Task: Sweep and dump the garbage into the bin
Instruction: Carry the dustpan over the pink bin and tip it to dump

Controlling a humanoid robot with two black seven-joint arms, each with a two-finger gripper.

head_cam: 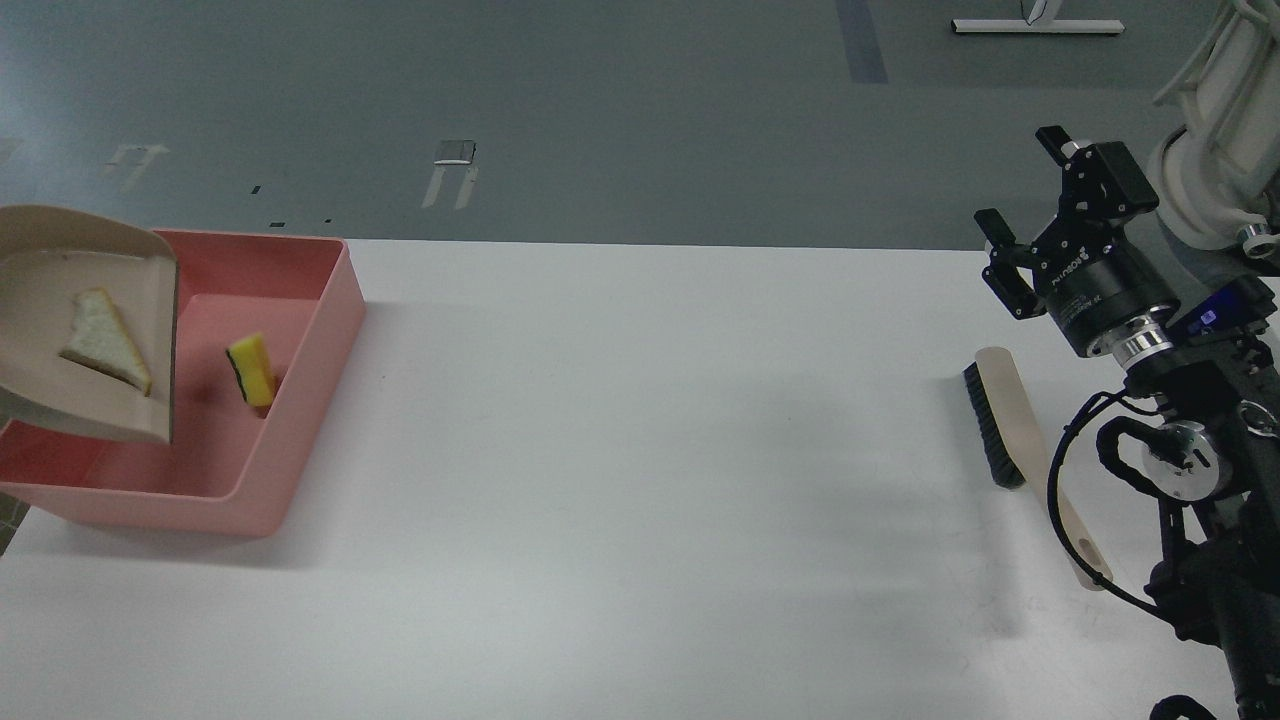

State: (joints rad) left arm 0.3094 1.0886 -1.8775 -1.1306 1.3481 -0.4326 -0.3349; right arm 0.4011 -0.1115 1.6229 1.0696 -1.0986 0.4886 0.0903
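The beige plastic dustpan (85,330) hangs tipped over the large shallow pink plastic tub (215,400), which sits at the left end of the white bench (650,450). The yellow sponge block with its dark green backing (252,370) appears caught mid-fall just beside the pan's lip, inside the tub's outline. The thin pale triangular bread slice with a tan crust (105,340) lies on the pan's floor, above the tub. The left tool is out of view, so its state cannot be told. Far to the right of the tub, the right tool (1035,215) hovers with its fingers spread and nothing between them, above the dark-bristled hand brush with a pale handle (1010,430) lying on the bench.

The step in hand looks like dumping. To do it well, steepen the pan's tilt with its lip kept well inside the tub's walls, so the slice slides off rather than clings.
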